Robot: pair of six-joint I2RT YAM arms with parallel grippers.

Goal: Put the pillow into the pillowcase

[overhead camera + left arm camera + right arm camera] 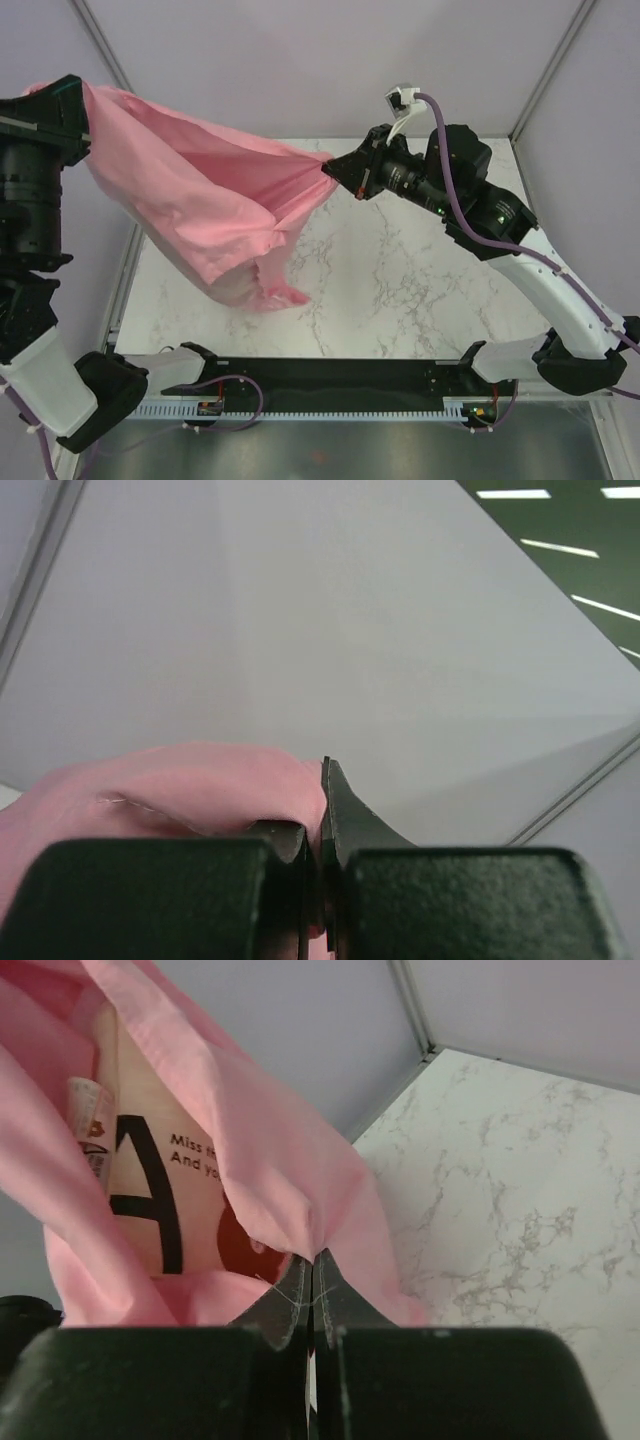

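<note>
**Two thin pinches, one hanging load**

My left gripper [325,785] pinches one edge of the pillowcase [200,190], my right gripper [335,168] the other. The pillow [150,1195] sits inside, sagging low over the table [420,290]. If either thin fold slips, the pillow's weight could tip it out.

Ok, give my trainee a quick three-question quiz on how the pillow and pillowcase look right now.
1. True or false: the pink pillowcase lies flat on the marble table.
2. How many grippers are shut on the pillowcase? A) one B) both C) neither
3. In the right wrist view, what shows inside the pillowcase's opening?

Key:
1. False. It is held up, stretched between the arms.
2. B. The left gripper and the right gripper each pinch its fabric.
3. The cream pillow with dark print.
</note>
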